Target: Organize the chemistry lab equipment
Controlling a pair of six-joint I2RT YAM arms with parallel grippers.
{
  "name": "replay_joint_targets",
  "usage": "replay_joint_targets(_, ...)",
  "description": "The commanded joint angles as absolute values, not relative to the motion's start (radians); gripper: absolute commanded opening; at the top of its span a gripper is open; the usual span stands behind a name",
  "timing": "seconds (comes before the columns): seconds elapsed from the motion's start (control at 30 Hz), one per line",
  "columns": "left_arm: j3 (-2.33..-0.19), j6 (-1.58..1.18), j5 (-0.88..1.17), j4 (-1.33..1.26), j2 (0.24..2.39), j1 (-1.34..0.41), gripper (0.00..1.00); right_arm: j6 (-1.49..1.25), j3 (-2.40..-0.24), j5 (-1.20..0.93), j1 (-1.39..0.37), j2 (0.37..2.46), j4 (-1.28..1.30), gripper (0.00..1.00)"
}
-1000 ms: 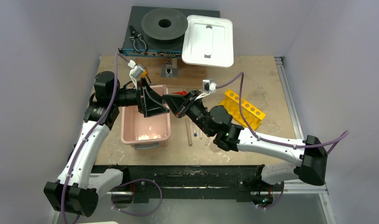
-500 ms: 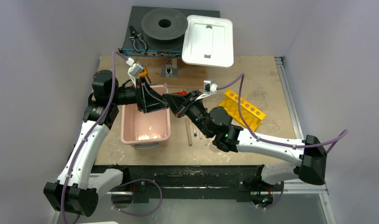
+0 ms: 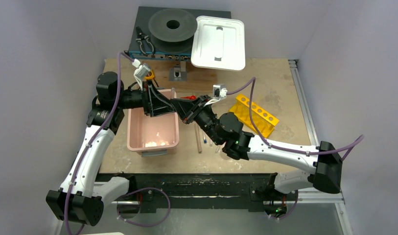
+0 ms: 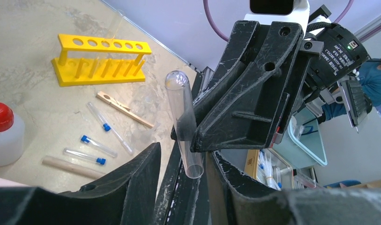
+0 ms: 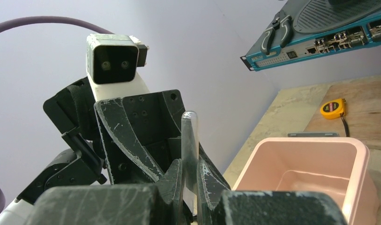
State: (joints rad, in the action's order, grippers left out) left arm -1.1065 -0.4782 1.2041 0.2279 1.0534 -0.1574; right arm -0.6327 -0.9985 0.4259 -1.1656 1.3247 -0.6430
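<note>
Right gripper (image 5: 190,161) grips the clear tube (image 4: 179,103) mid-length, in the air by the pink bin's (image 3: 177,137) right rim, nearer the desk's left edge. We see left gripper (image 4: 183,154) spread, straddling the tube's open end, axis running thru its gap; yellow rack (image 3: 258,115) sits toward right edge.

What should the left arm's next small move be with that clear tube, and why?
Probably close the left gripper on the test tube: its open end sits between the left fingers, apparently unclamped, while the right gripper grips it midway.
</note>
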Motion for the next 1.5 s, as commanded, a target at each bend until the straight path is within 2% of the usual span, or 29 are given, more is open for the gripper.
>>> replay_joint_targets(0.0,-1.155,-0.459,1.199,0.221,1.053,-0.15,0.37,-0.612,-1.038,0.41,-1.175,1.336,-0.669,0.0)
replay_joint_targets(0.13,-1.165,-0.412,1.195,0.271,1.052,-0.146,0.3,-0.609,-1.038,0.418,-1.176,1.329,-0.666,0.0)
replay_joint_targets(0.33,-1.177,-0.362,1.198,0.318,1.052,-0.146,0.08,-0.607,-1.045,0.409,-1.176,1.32,-0.646,0.0)
replay_joint_targets(0.4,-1.182,-0.35,1.197,0.335,1.051,-0.144,0.07,-0.609,-1.052,0.41,-1.177,1.315,-0.628,0.01)
replay_joint_targets(0.53,-1.187,-0.32,1.197,0.375,1.048,-0.144,0.06,-0.622,-1.066,0.376,-1.174,1.303,-0.587,0.12)
replay_joint_targets(0.67,-1.192,-0.284,1.198,0.414,1.044,-0.143,0.04,-0.621,-1.113,0.269,-1.138,1.291,-0.507,0.39)
replay_joint_targets(0.77,-1.198,-0.237,1.211,0.455,1.039,-0.144,0.04,-0.673,-1.143,0.109,-1.057,1.279,-0.431,0.48)
replay_joint_targets(0.9,-1.219,-0.165,1.222,0.527,1.036,-0.144,0.05,-0.695,-1.191,-0.113,-0.957,1.278,-0.354,0.5)
replay_joint_targets(1.07,-1.227,-0.131,1.231,0.562,1.036,-0.144,0.05,-0.572,-1.296,-0.195,-0.956,1.293,-0.159,0.52)
replay_joint_targets(1.2,-1.227,-0.123,1.232,0.57,1.036,-0.144,0.05,-0.532,-1.328,-0.271,-0.956,1.311,-0.114,0.53)
replay_joint_targets(1.47,-1.232,-0.104,1.236,0.589,1.032,-0.144,0.04,-0.509,-1.337,-0.242,-0.956,1.312,-0.08,0.53)
